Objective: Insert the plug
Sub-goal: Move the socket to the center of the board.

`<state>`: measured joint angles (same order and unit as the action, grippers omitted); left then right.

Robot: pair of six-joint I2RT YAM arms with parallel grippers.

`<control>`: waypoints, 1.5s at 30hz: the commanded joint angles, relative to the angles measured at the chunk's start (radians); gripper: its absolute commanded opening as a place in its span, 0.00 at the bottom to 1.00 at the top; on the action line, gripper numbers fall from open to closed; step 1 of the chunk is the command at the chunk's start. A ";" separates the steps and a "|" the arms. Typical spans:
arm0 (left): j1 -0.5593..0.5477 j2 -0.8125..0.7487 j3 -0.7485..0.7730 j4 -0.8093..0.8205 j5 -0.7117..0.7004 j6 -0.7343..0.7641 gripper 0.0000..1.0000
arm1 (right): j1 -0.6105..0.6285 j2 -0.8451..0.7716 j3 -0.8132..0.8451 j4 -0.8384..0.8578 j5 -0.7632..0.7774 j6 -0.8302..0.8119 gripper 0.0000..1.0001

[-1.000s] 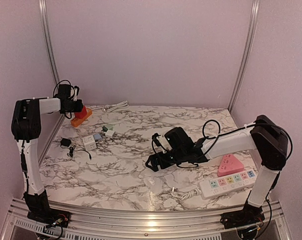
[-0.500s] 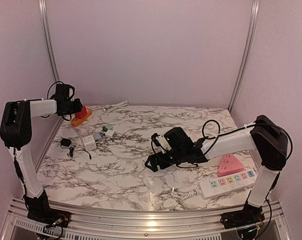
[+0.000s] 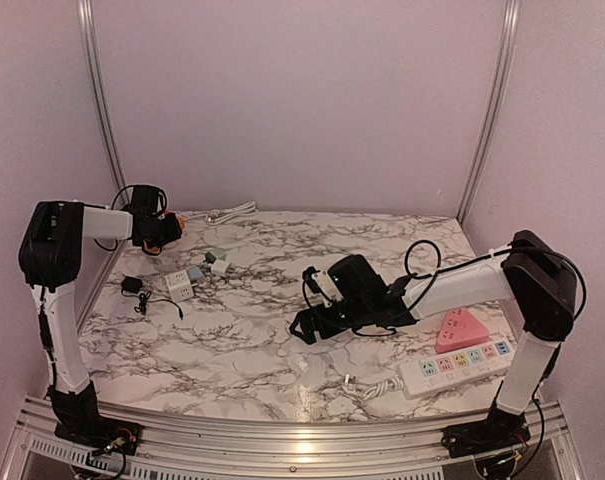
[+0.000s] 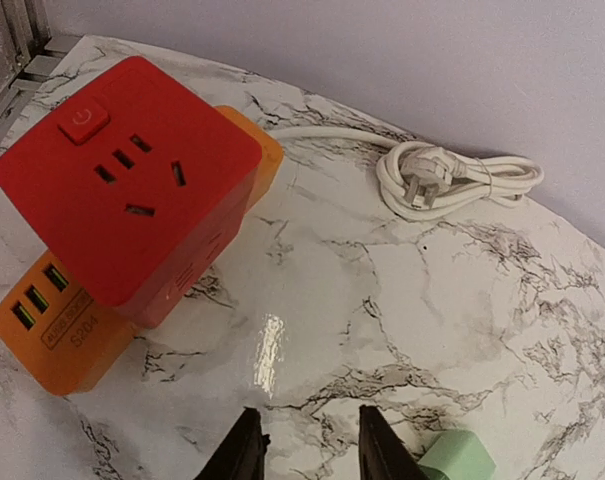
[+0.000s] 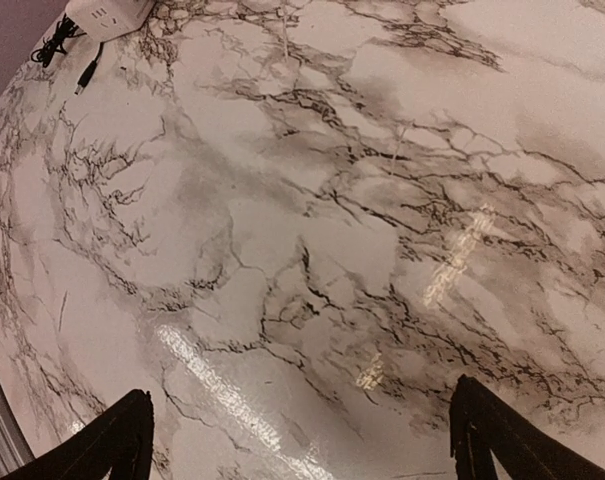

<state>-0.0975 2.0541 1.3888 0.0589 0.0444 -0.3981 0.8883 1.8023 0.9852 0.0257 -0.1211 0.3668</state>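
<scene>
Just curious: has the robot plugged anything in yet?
Not yet. The red socket cube has empty holes and the white plug lies loose on the marble. The left gripper near the cube and the right gripper over a bare patch hold nothing. Grasping and inserting remain.

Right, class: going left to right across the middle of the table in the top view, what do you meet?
Black adapter → white socket cube → right pincer → pink socket.
</scene>
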 commanded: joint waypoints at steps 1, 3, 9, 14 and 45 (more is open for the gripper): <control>0.023 0.085 0.080 0.001 0.036 -0.044 0.32 | 0.010 -0.025 0.007 -0.004 0.031 -0.004 0.98; 0.029 0.104 0.098 -0.005 0.033 -0.047 0.31 | 0.009 -0.026 0.007 -0.006 0.033 -0.005 0.98; 0.056 0.146 0.116 -0.001 0.050 -0.066 0.29 | 0.009 -0.010 0.010 0.003 0.029 -0.002 0.98; 0.078 0.191 0.160 -0.006 0.068 -0.071 0.29 | 0.011 0.006 0.020 0.009 0.015 0.004 0.98; -0.014 -0.069 0.063 0.117 0.163 -0.148 0.46 | 0.005 -0.078 0.015 -0.094 0.115 -0.002 0.99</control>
<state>-0.0467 2.1483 1.4857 0.0788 0.1883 -0.5571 0.8883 1.7985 0.9852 -0.0185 -0.0685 0.3668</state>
